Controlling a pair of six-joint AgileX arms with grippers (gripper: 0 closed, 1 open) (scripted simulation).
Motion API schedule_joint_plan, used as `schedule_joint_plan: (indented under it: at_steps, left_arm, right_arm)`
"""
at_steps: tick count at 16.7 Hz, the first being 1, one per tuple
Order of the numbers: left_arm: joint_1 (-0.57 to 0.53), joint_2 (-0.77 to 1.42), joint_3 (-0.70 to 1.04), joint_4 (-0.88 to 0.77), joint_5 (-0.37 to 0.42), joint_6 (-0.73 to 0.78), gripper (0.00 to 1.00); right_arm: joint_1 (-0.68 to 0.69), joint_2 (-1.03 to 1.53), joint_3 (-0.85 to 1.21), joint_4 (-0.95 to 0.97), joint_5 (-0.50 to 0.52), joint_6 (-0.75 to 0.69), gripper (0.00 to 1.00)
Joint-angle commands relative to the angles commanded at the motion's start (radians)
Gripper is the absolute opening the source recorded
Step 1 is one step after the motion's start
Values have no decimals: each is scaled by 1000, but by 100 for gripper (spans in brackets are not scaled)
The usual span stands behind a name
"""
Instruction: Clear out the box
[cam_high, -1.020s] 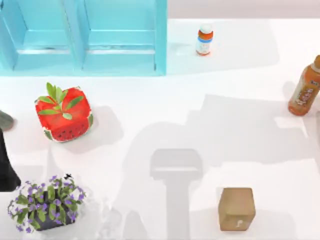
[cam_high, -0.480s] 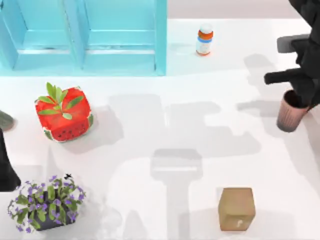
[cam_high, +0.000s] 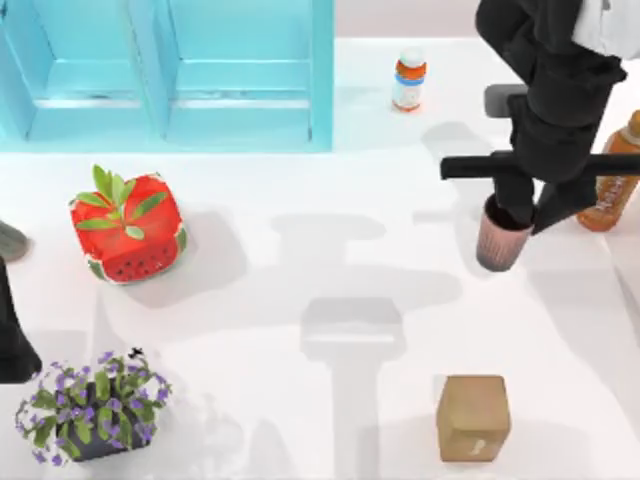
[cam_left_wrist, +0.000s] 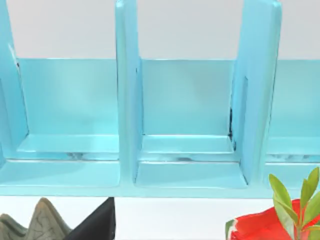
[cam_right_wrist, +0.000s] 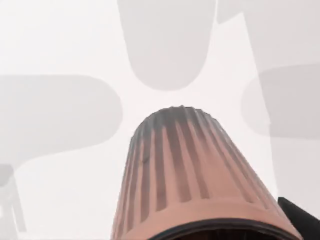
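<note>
The blue box (cam_high: 170, 75) with open compartments stands at the table's back left, and the left wrist view shows its compartments (cam_left_wrist: 185, 150) with nothing in them. My right gripper (cam_high: 512, 212) is right of centre, shut on the rim of a pink ribbed cup (cam_high: 498, 248) that hangs below it. In the right wrist view the cup (cam_right_wrist: 190, 180) is close up over the white table. My left arm (cam_high: 12, 330) is parked at the left edge.
A brown cube (cam_high: 473, 417) sits at the front right. An orange drink bottle (cam_high: 612, 180) stands behind my right arm, a small white bottle (cam_high: 409, 80) at the back. At the left are a watermelon-print planter (cam_high: 127, 227) and a purple-flower pot (cam_high: 92, 405).
My right arm has come in from the right and carried the pink cup leftward toward the table's middle. The left arm has not moved.
</note>
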Motion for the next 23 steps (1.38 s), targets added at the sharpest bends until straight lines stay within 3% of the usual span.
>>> schedule_joint_plan:
  at_steps: [17, 23]
  left_arm:
    - [0, 0, 0, 0, 0, 0, 100]
    - [0, 0, 0, 0, 0, 0, 100]
  right_arm:
    - [8, 39, -122, 160, 0, 9, 0]
    - [8, 39, -122, 160, 0, 9, 45]
